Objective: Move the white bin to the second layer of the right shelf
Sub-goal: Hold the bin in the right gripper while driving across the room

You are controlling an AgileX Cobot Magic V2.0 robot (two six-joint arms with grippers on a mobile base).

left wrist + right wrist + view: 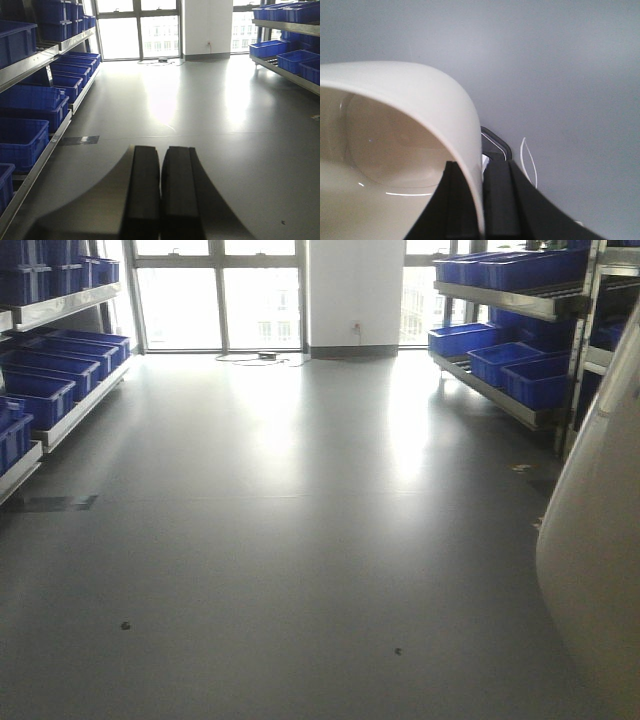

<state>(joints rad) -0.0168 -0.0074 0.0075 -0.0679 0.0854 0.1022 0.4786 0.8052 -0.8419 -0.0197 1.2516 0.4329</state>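
Gray floor (300,540) runs between shelves (497,304) of blue crates (45,390). My right pincer (476,167) pinches the white bin (395,115) by its wall, one finger inside, one outside. It hangs at my right, mouth facing my wrist. My left pincer (160,150) is closed, empty.

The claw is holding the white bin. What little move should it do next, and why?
Probably carry the white bin toward the right shelf: the right claw pinches its wall, but it hangs over the floor, not at the rack yet.
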